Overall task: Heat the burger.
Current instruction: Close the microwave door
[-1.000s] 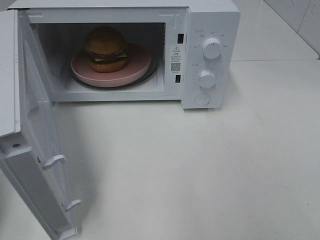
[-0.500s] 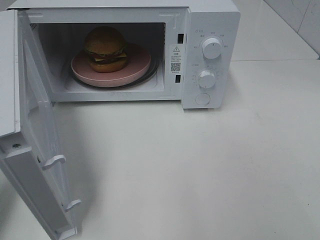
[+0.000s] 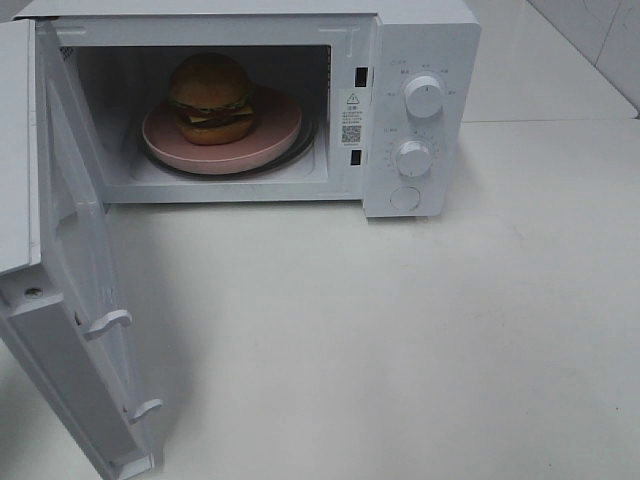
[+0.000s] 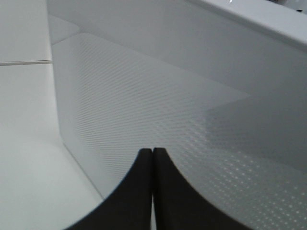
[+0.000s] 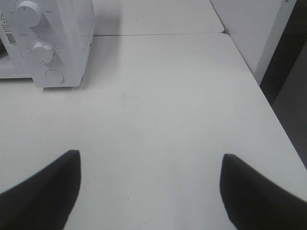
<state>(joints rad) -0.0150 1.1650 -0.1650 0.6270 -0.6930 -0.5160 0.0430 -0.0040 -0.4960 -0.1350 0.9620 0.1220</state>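
Right ahead of my left gripper (image 4: 152, 151), fingers pressed flat together on nothing, sits the microwave door (image 4: 158, 105), its dotted panel close in front of the tips. My right gripper (image 5: 149, 156) is spread wide and empty, hovering over bare bench (image 5: 158, 96), with the two knobs (image 5: 43, 51) ahead of it, off toward my left arm's side.

The burger (image 3: 210, 97) is well away from both grippers, inside the microwave (image 3: 420, 40). It rides on the pink plate (image 3: 282, 130), set a little off the plate's middle and toward the hinge side. Nothing else is in the cavity that I can see.

So the loading looks done, and by my reckoning the door comes next. Here's the worry: that panel is smooth, and closed fingertips could skid along it instead of swinging it. Push too hard and the whole oven may slide on the bench, or the burger may shift on its plate. Push too softly and the door hooks (image 3: 108, 322) may not catch, so no heating starts. After that, the knobs are small and round, so a loose pinch could slip.
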